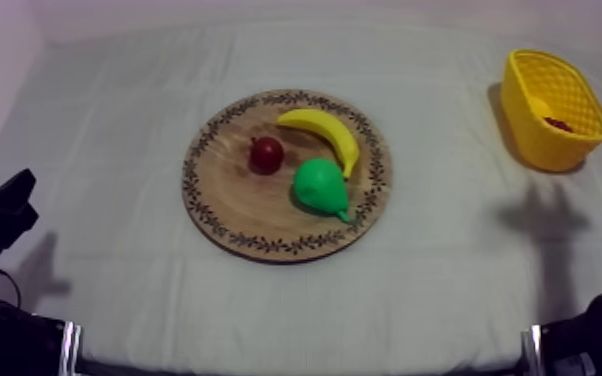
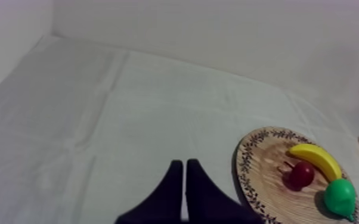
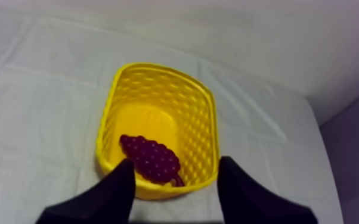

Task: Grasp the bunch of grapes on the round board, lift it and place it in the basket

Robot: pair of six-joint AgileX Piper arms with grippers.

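The right jaws are hanging wide and empty well above the yellow basket [image 3: 203,128], the bunch of grapes [image 3: 151,158] lying inside, likely light and knobbly, best pinched across its middle, while the left jaws are sitting pressed together.

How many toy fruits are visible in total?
4: the banana, small red fruit and pear lie on the wooden board; the bunch of grapes lies in the yellow basket.
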